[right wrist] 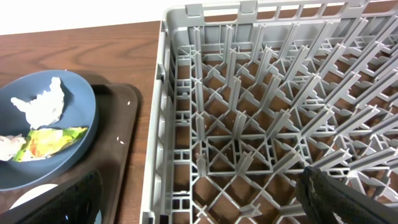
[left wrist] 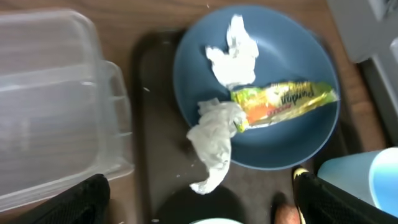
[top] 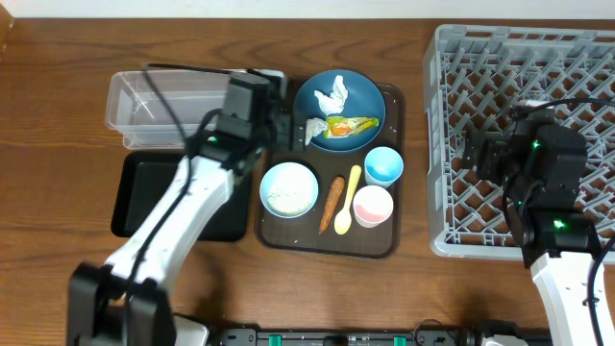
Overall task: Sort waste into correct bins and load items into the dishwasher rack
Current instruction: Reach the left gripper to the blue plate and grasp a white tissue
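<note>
While wide open, left claw (left wrist: 202, 182) near tissue (left wrist: 214, 138).

dark brown serving tray (top: 300, 236) | on wooden table (top: 58, 115) | white wall (right wrist: 62, 12) behind

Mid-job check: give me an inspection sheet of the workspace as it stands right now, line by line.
Surface: wooden table.
Job's things: blue plate holds crumpled tissue and wrapper; second tissue hangs over its rim. White bowl, carrot stick, yellow spoon, light blue cup, pink cup on brown serving tray. Clear tub, black tray left; rack right, nothing seen inside.
Clutter: white specks on serving tray.
Grippers: left tool open above second tissue; right tool open over rack.
Cables: black cable crosses clear tub.
Surroundings: white wall.
</note>
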Motion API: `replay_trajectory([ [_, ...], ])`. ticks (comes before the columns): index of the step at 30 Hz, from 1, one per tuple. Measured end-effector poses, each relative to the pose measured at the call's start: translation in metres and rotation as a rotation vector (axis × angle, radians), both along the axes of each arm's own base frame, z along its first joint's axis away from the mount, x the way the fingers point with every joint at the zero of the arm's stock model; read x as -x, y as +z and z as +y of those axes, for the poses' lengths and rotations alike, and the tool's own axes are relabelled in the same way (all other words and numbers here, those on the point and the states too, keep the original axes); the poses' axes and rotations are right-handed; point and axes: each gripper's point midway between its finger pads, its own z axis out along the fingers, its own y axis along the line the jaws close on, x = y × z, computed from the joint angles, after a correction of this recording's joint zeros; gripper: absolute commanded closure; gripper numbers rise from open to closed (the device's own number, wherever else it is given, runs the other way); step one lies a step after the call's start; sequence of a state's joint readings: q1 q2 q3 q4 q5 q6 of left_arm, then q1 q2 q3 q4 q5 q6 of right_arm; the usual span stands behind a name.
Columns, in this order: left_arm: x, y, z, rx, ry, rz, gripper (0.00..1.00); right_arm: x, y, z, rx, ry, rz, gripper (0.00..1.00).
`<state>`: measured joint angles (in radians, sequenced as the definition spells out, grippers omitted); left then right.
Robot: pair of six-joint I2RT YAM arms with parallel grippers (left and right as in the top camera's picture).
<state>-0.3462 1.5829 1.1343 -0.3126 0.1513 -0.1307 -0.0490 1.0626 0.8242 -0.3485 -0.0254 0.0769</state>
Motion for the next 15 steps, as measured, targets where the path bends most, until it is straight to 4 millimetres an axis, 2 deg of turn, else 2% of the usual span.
replay_trajectory([
  [8,0.003,-0.053,-0.021,-0.041,-0.049,0.103,0.07,0.000,0.000,0.000,0.000,0.001,0.000,0.01],
  [12,0.001,-0.069,-0.024,-0.049,-0.052,0.122,0.16,0.000,0.000,0.000,0.000,0.001,0.000,0.01],
  [15,-0.003,-0.076,-0.025,-0.049,-0.053,0.121,0.26,0.000,0.000,0.000,0.000,0.001,0.002,0.01],
])
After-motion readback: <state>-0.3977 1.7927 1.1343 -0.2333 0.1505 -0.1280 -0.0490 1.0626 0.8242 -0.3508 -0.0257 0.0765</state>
